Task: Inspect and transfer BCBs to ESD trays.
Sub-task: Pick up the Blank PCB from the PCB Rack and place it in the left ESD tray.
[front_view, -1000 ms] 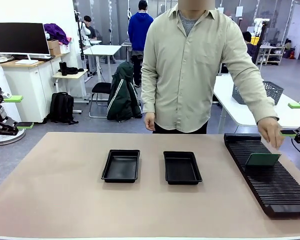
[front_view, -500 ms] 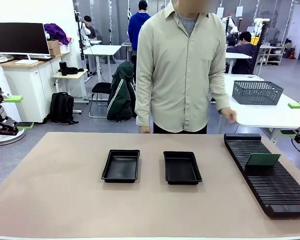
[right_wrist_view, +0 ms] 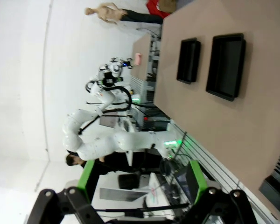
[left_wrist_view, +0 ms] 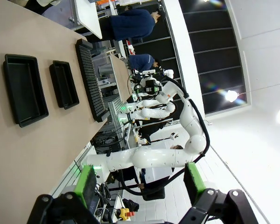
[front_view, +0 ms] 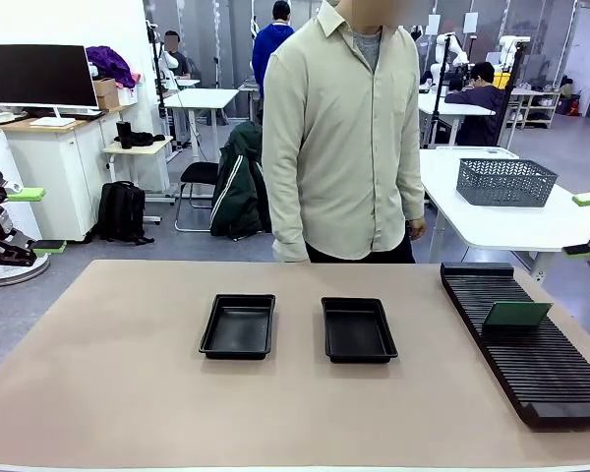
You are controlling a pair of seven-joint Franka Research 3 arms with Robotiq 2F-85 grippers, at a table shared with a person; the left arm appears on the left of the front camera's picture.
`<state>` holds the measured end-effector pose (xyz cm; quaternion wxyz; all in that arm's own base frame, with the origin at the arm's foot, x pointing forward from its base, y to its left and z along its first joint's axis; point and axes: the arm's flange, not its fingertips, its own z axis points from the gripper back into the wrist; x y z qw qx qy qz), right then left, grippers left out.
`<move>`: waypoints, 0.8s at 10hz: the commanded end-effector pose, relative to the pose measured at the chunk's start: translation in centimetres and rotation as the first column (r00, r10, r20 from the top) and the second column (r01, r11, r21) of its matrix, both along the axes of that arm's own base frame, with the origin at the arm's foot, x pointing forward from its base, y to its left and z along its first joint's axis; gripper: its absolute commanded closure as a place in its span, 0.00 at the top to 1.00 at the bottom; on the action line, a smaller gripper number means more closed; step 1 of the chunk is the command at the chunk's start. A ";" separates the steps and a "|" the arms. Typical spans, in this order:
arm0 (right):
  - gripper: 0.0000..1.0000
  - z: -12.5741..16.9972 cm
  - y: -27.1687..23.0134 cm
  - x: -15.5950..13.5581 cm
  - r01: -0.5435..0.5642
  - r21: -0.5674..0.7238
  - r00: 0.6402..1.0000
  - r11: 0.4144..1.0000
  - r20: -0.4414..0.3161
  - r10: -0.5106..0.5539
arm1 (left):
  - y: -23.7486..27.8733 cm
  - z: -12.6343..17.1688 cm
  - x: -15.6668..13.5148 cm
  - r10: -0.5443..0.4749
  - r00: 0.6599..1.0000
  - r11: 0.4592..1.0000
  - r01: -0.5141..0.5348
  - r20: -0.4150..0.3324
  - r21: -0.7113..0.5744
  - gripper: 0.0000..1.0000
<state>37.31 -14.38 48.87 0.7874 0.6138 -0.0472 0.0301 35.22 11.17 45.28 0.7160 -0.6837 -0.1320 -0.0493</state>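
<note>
Two black ESD trays, the left one point(front_view: 238, 325) and the right one point(front_view: 357, 329), lie side by side at the table's middle, both bare inside. One green BCB point(front_view: 516, 314) stands upright in a slot of the long black rack point(front_view: 531, 359) on the right. My left gripper point(front_view: 34, 220) hangs open off the table's left edge, and my right gripper point(front_view: 585, 225) hangs open beyond the right edge. From the left wrist, the open left gripper point(left_wrist_view: 140, 184) looks toward both trays point(left_wrist_view: 25, 91) and the rack point(left_wrist_view: 90, 81). The right wrist view has the open right gripper point(right_wrist_view: 141, 182) and a tray point(right_wrist_view: 225, 65).
A person point(front_view: 339, 138) stands at the far side behind the trays, arms hanging down. A grey mesh basket point(front_view: 506, 181) sits on a white table behind the rack. Bare tabletop point(front_view: 128, 393) stretches in front of the trays.
The person's hand let go of the green board in the rack and drew back to their side. They shifted toward picture left. My right gripper moved slightly up and outward.
</note>
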 end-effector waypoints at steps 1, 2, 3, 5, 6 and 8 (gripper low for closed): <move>1.00 2.4 -0.8 1.2 -0.049 -0.140 0.996 0.989 0.065 0.059 | 0.0 0.0 0.0 0.002 1.000 1.000 -0.002 -0.001 -0.004 1.00; 1.00 4.3 -0.9 1.8 -0.062 -0.208 0.992 0.976 0.094 0.083 | 0.0 0.0 0.0 0.002 1.000 1.000 -0.002 -0.001 -0.004 1.00; 1.00 6.3 -1.0 2.3 -0.062 -0.285 0.985 0.957 0.140 0.106 | 0.0 0.0 0.0 0.002 1.000 1.000 -0.002 -0.001 -0.004 1.00; 1.00 10.9 -1.1 3.1 -0.081 -0.415 0.956 0.906 0.225 0.188 | 0.0 0.0 0.0 0.002 1.000 1.000 -0.002 -0.001 -0.004 1.00; 1.00 12.9 -0.8 3.4 -0.092 -0.483 0.938 0.871 0.252 0.239 | 0.0 0.0 0.0 0.002 1.000 1.000 -0.002 -0.001 -0.004 1.00; 1.00 16.4 0.0 3.5 -0.142 -0.637 0.861 0.758 0.298 0.412 | 0.0 0.0 0.0 0.002 1.000 1.000 -0.002 -0.001 -0.004 1.00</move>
